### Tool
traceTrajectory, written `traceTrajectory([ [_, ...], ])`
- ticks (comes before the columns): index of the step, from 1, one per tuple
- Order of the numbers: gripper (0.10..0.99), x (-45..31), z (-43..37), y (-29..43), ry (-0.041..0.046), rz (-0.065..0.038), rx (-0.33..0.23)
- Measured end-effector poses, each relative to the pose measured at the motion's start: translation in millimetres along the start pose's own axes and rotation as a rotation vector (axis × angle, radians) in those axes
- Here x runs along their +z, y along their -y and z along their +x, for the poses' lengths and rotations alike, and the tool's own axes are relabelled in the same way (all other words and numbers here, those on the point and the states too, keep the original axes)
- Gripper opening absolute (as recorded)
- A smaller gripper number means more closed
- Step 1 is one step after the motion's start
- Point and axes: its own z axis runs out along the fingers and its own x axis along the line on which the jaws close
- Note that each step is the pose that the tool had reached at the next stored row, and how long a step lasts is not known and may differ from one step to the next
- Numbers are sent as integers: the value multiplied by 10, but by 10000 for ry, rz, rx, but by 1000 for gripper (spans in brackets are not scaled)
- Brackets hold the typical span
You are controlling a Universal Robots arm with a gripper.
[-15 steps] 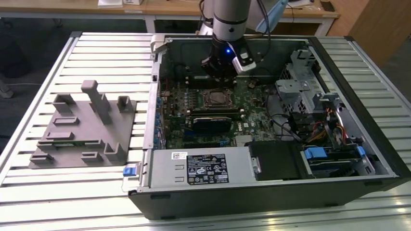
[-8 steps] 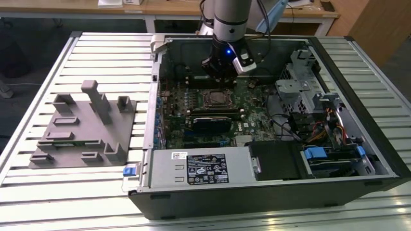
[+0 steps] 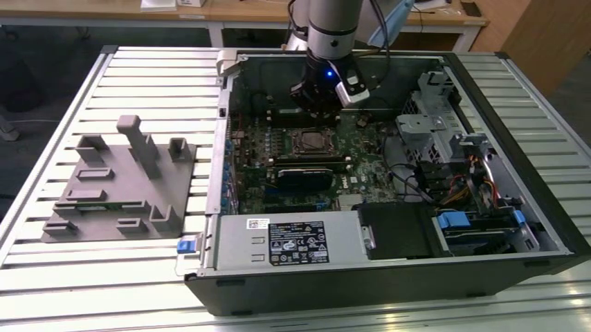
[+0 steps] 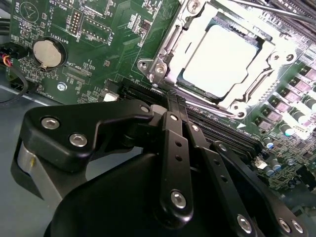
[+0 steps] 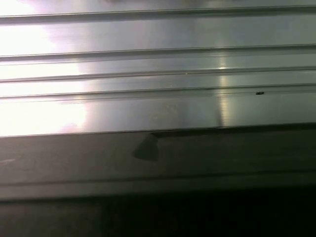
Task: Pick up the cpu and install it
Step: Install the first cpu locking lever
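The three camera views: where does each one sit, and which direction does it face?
Exterior view: off the arm, above, looking down into the open computer case; arm and gripper visible.
Second wrist view: on the arm, facing the green motherboard; black gripper in front; pale silvery square cpu sits in the socket.
First wrist view: ribbed metal surface.
Shared: motherboard, gripper.

The arm comes down upright from the tabletop's far edge, wrist pointing straight down. The gripper hangs low at its end; in the second wrist view its black linkages converge together.
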Motion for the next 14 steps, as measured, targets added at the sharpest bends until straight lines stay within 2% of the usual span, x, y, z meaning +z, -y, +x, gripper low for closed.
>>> traceTrajectory([
  [3,106,10,-2,0,3,70,1],
  [9,106,47,-1,1,18,335,-3],
  [14,106,57,-1,0,17,360,-4],
])
